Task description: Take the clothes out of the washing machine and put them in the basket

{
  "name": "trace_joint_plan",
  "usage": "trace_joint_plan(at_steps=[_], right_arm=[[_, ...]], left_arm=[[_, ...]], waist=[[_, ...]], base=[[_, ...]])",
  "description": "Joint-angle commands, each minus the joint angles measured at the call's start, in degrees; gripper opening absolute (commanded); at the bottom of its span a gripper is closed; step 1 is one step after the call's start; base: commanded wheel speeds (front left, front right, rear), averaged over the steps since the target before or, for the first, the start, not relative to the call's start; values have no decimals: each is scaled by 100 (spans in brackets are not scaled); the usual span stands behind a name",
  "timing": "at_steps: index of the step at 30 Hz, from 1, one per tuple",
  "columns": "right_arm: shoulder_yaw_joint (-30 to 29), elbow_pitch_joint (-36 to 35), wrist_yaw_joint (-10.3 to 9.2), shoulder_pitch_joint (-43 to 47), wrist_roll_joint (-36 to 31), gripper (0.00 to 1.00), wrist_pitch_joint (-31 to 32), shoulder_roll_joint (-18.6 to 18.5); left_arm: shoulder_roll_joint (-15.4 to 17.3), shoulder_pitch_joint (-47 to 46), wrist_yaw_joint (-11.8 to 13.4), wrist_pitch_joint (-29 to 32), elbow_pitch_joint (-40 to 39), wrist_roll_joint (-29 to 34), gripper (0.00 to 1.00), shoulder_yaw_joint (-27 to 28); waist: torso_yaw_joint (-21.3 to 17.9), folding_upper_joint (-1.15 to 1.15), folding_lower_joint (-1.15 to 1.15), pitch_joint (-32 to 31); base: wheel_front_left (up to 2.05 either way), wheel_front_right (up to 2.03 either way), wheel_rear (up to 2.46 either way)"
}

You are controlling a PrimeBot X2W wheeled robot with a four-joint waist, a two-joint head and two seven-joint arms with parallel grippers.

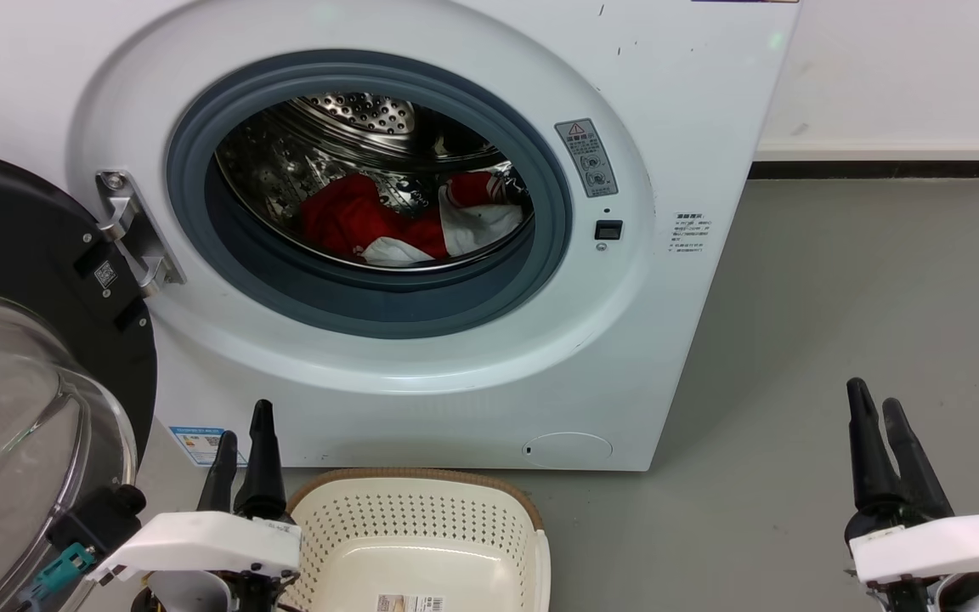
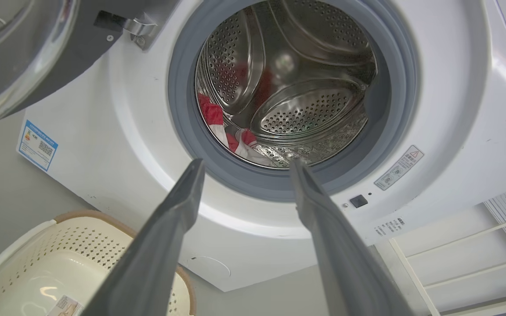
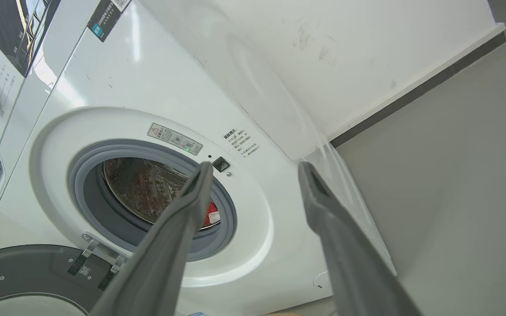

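Head view: clothes (image 1: 353, 217), perhaps two, inside washing machine (image 1: 472, 408); basket (image 1: 413, 518) nearby.

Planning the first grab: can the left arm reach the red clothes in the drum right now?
Probably yes: the door is swung aside, nothing blocks the porthole, and the open left gripper sits below it, facing the clothes.

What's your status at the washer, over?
Left gripper and right gripper open, empty. Clothes in the washing machine drum; basket empty. Door open, nothing blocking the porthole.
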Motion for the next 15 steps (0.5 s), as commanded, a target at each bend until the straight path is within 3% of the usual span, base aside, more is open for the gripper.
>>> trace_joint_plan(at_steps=[1, 15], right_arm=[[22, -135, 0, -3, -235, 100, -62, -1], [114, -444, 0, 174, -1484, 100, -322, 0]], left_arm=[[12, 12, 45, -58, -123, 221, 100, -26], [13, 125, 262, -320, -299, 1426, 100, -222]], waist=[[-1, 0, 0, -1], [-11, 0, 0, 6]], base=[[0, 0, 0], [0, 0, 0]])
